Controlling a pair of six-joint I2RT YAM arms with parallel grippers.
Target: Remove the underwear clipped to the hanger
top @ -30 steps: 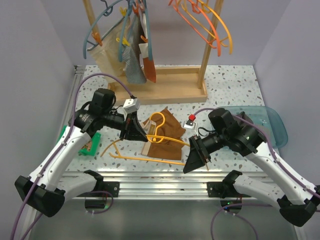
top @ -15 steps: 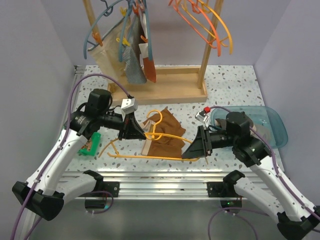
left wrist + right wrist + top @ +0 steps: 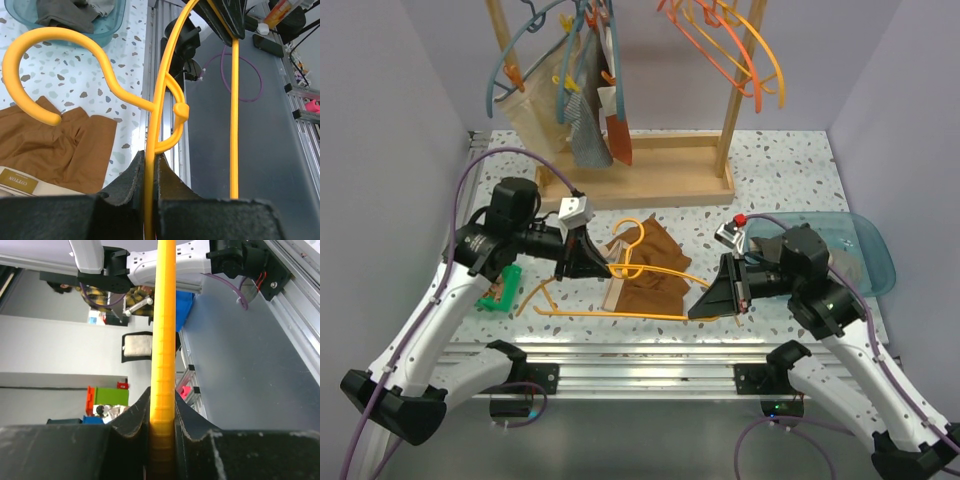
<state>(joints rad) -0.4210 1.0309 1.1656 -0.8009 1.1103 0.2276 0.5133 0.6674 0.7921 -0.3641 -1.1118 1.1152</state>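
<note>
Two hands grip the same hanger. The left hand [image 3: 603, 268] is clenched on the yellow-orange hanger [image 3: 650, 272] just below its curved hook, and in the left wrist view its fingers [image 3: 125, 182] pinch the thin wire with no gap showing. The right hand [image 3: 702, 306] is clamped on the hanger's right end, near the front edge of the speckled table [image 3: 790, 170]. The right wrist view shows its fingers [image 3: 131, 422] pressed against both sides of the ribbed plastic bar.

The underwear [image 3: 660, 280] is on the table between the two hands, beneath the hook and the hanger's upper arm. It is rust-brown and rumpled. Its pale waistband [image 3: 616, 292] is on the side nearer the left hand, and the left wrist view shows a label there that reads COTTON. Whether a clip holds the fabric cannot be told from these views. The hanger's long lower bar runs in front of the underwear, from near a small green object [image 3: 500, 290] on the left across to the right hand.

A teal tray [image 3: 876, 262] sits at the right edge of the table with dark cloth inside. A wooden rack [image 3: 650, 180] stands at the back. Blue-grey hangers [image 3: 512, 60] with cloths [image 3: 585, 120] hang on its left side, and bare orange hangers [image 3: 750, 60] on its right
</note>
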